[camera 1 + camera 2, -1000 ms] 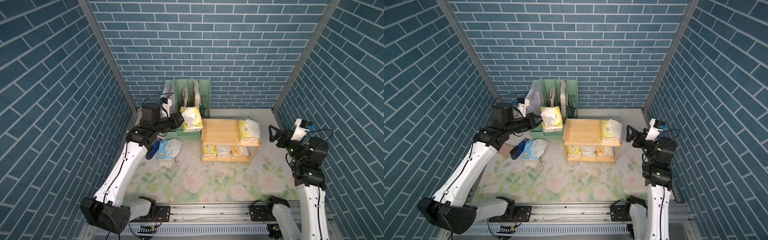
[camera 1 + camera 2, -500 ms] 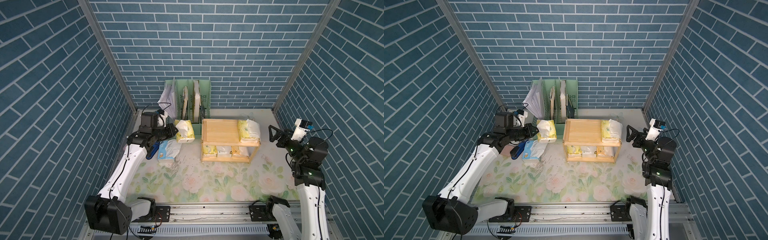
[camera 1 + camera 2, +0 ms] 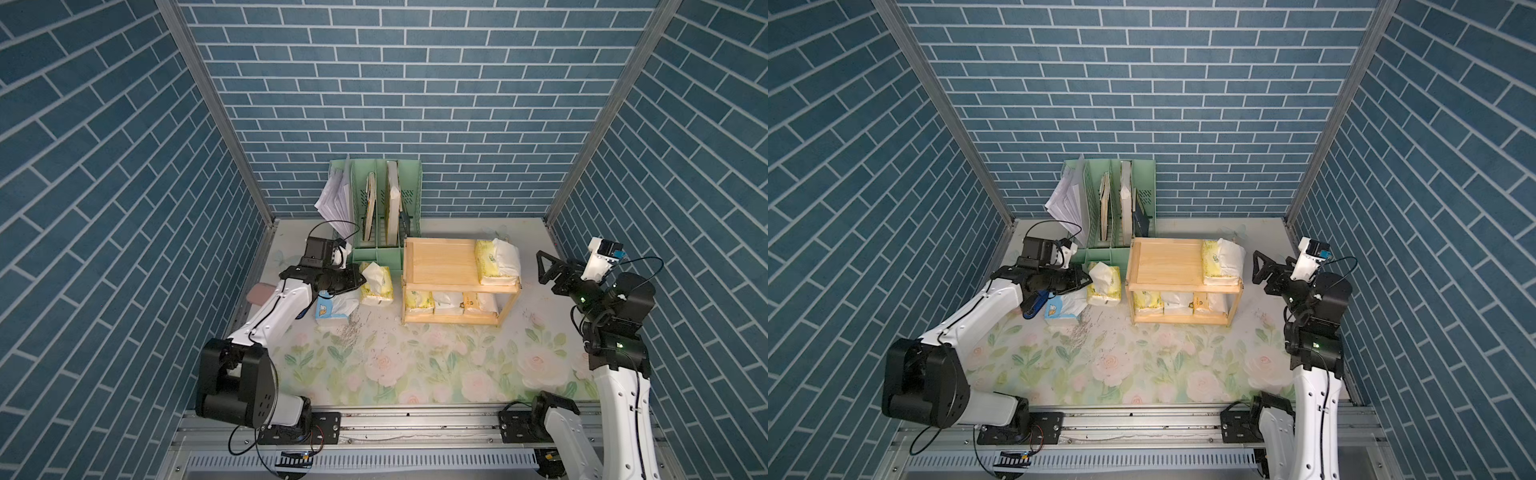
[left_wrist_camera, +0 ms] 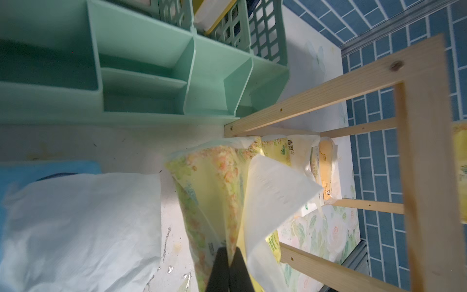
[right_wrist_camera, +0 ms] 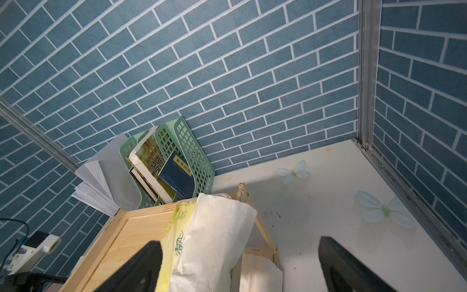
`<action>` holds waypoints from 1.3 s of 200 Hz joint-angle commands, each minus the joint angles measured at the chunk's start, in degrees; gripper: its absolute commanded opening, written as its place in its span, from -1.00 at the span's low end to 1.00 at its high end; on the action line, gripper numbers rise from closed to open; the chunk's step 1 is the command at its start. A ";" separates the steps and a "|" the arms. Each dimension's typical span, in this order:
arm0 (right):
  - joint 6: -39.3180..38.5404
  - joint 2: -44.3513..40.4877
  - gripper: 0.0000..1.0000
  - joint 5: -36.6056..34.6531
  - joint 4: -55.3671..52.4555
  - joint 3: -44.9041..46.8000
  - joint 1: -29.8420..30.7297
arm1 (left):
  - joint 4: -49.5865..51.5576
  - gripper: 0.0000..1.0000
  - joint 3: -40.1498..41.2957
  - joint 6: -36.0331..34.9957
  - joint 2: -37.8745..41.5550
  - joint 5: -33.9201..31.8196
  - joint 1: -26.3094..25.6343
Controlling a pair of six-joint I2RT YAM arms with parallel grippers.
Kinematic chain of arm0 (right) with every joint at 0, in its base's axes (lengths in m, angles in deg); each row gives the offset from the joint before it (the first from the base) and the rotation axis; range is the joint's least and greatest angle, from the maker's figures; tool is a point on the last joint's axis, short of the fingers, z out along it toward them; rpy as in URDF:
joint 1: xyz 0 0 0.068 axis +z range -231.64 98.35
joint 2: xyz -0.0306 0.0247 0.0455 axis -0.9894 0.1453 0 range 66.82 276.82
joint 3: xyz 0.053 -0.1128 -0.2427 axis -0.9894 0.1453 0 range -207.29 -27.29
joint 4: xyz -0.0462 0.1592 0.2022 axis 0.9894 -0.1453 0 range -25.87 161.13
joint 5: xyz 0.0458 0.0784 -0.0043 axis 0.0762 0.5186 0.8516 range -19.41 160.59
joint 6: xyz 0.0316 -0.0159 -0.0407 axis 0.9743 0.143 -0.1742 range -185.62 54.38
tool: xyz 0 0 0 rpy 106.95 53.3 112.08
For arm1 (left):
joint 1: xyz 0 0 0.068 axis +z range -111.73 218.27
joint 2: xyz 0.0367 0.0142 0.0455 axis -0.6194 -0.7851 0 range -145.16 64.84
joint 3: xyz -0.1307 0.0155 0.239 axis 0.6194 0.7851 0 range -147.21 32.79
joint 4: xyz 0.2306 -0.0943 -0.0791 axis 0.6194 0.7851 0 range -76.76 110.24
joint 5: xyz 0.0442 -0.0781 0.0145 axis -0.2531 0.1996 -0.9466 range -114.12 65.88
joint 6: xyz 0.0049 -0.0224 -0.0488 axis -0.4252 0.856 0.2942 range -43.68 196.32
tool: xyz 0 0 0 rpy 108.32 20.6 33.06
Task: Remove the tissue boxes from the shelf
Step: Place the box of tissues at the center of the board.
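SHELF HALF CLEARED: A pale yellow tissue pack [image 3: 496, 262] lies on the top board of the shelf [image 3: 440, 259], at the shelf's right end. Its long axis runs front to back across the board, and its white tissue is turned outward. Just off that end the right gripper [image 3: 542, 268] hangs empty with its jaws spread wide, aimed at the pack. This arm looks by far the nearer, and a grip across the pack's short width seems the natural one.

On the shelf's lower tier three more packs [image 3: 449, 301] sit side by side. Off the shelf's left end a second yellow pack [image 3: 378, 284] is still being lowered to the table [image 3: 415, 365] beside a blue-white pack [image 3: 332, 305]. The left gripper [image 4: 228, 268] is clamped tight on a fold of that second pack's wrapper, and a release seems due once the pack is down.
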 commanded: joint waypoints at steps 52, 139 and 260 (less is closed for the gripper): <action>-1.31 0.40 0.99 -0.30 0.11 0.33 0.16 | -4.33 -1.00 2.86 -0.03 -3.91 -5.74 -2.82; -1.22 0.45 0.99 -0.11 0.46 1.44 0.16 | -7.47 -1.00 2.89 0.36 -8.15 -5.84 -3.79; -1.46 0.65 0.99 -0.22 0.61 2.41 0.16 | -0.46 -0.42 -2.32 -1.71 -8.76 -13.46 -3.96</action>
